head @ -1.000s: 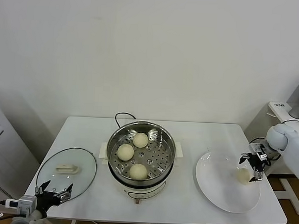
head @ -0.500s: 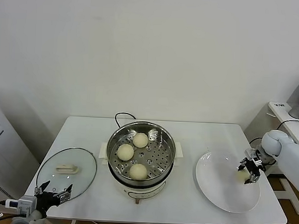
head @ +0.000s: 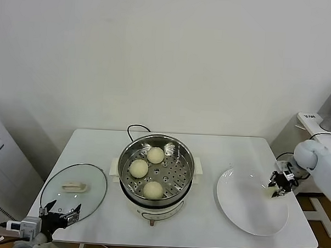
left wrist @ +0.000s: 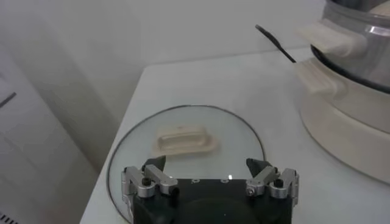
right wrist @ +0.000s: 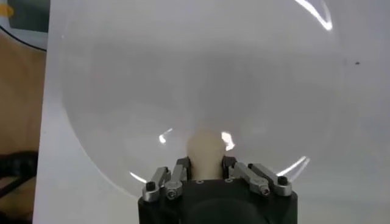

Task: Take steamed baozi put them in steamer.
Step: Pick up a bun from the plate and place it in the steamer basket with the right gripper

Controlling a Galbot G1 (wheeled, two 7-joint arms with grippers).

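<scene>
The fourth cream-white, dome-shaped steamed bun [right wrist: 205, 150] sits clenched between the fingers of the right end effector [head: 278, 184], held just above the flat white round plate [head: 244, 207], over the plate's outer edge on the robot's right. Well away from that end effector, toward the robot's left, the round shiny stainless-steel steamer [head: 156, 166] stands on its white electric base in the middle of the white counter [head: 205, 224], and three more cream-white buns [head: 139, 168] lie on its perforated tray, near one another but apart. A black cord [head: 137, 128] loops out behind the steamer. Farther still to the left, the round glass lid with a cream handle [head: 73, 187] lies flat on the counter. The left end effector [left wrist: 209, 176] hovers at the near edge of that lid, its fingers spread wide and grasping nothing, with the steamer's base off to its side.
</scene>
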